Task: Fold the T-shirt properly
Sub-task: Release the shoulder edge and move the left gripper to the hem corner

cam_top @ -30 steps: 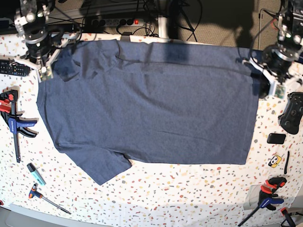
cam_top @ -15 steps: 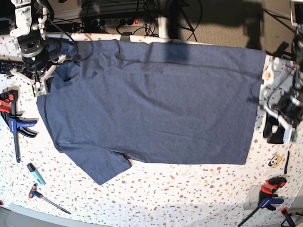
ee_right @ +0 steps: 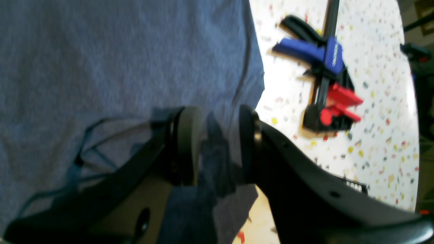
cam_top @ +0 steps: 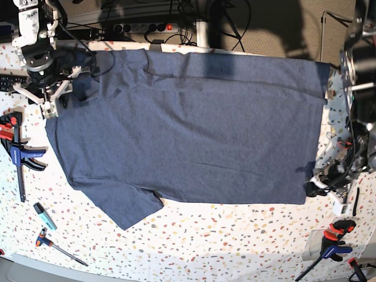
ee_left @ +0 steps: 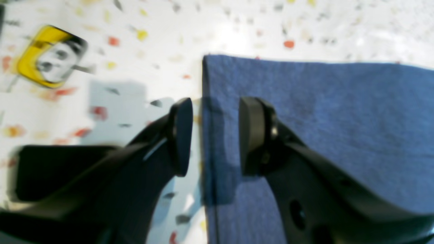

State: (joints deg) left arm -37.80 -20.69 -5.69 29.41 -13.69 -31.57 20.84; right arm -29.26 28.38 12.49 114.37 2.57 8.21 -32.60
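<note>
Navy heathered cotton T-shirt (cam_top: pixel 188 126) lies spread flat on the speckled table (cam_top: pixel 235 235), plain side up. Soft, light, limp; I'd expect it to sag and wrinkle, so pinch hems and corners. Left gripper (ee_left: pixel 212 135) jaws apart, straddling the hem corner edge, holding nothing. Right gripper (ee_right: pixel 217 145) partly open over the sleeve edge near the blue clamp (ee_right: pixel 325 81), nothing gripped.

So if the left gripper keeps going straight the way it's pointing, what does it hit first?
Most likely the hem edge of the dark heathered navy-blue cotton T-shirt: the left gripper has its open jaws straddling that edge, one over cloth, one over the speckled white table. Height above is unclear.
</note>
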